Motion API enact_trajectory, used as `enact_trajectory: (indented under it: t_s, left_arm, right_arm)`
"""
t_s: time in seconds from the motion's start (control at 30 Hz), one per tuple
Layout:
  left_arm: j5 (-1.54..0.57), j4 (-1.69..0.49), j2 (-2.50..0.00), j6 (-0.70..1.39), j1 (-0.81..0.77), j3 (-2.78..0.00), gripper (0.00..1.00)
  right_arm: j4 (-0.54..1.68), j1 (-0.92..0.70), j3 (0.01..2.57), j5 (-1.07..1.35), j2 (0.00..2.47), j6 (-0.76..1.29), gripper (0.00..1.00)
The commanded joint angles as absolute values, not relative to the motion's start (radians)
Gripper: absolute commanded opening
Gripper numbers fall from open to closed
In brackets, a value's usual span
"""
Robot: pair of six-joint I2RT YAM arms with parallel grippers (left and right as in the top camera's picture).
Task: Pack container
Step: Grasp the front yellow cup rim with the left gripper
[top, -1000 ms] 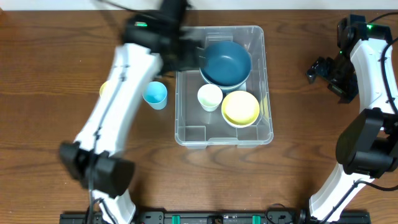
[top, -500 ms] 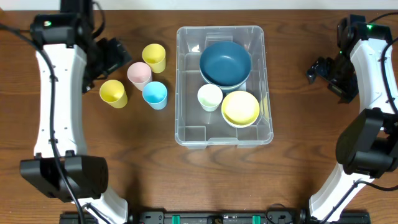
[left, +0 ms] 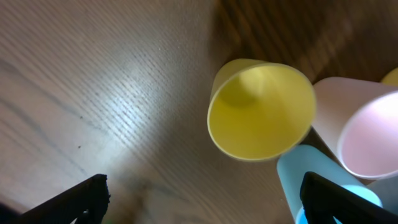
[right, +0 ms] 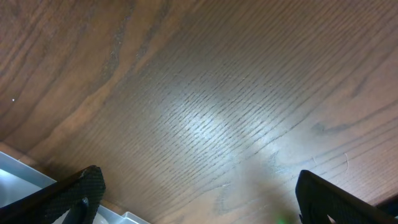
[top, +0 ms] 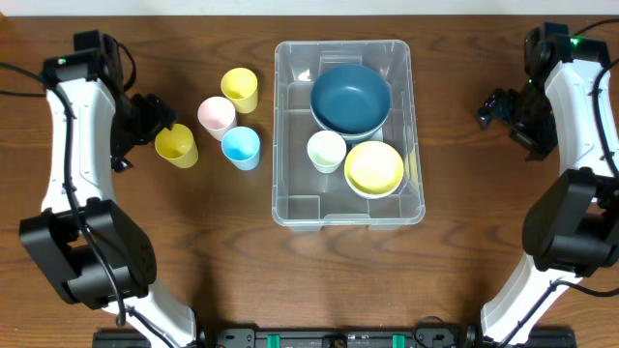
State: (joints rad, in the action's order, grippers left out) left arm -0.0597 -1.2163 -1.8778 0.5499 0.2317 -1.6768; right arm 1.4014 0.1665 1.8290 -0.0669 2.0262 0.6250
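The container (top: 319, 198) stands in the middle of the wooden table (top: 464, 242), with its long axis going from near to far. Inside are a dark blue bowl (top: 350, 97), a yellow bowl (top: 374, 167) and a white cup (top: 326, 151). It lies to the right of the left gripper (left: 214, 199). Four cups stand between them, and the nearest yellow cup (left: 261, 109) is just in front of the wide open, empty fingers. The right gripper (right: 199, 199) is also fully open and holds nothing. It hangs over bare wood to the right of the container. The left arm is probably the one to take this cup.
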Motion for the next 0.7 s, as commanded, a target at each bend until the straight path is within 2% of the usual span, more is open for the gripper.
enact_trajectory:
  t_s: [0.0, 0.13, 0.4, 0.53, 0.67]
  left_arm:
    - [-0.043, -1.185, -1.903, 0.553, 0.233, -1.621, 0.98]
    - [-0.043, -1.143, -1.930, 0.556, 0.233, -1.572, 1.00]
    - [-0.043, -1.092, -1.985, 0.547, 0.233, -1.558, 0.95]
    - [-0.043, -1.064, -2.003, 0.532, 0.233, -1.558, 0.79]
    - [-0.043, -1.053, -2.018, 0.532, 0.233, -1.558, 0.53]
  right_arm:
    - [1.402, 0.163, 1.828, -0.071, 2.010, 0.643, 0.99]
    - [1.402, 0.163, 1.828, -0.071, 2.010, 0.643, 0.99]
    - [1.402, 0.163, 1.828, -0.071, 2.010, 0.643, 0.99]
    - [1.402, 0.163, 1.828, -0.071, 2.010, 0.643, 0.99]
    - [1.402, 0.163, 1.828, -0.071, 2.010, 0.643, 0.99]
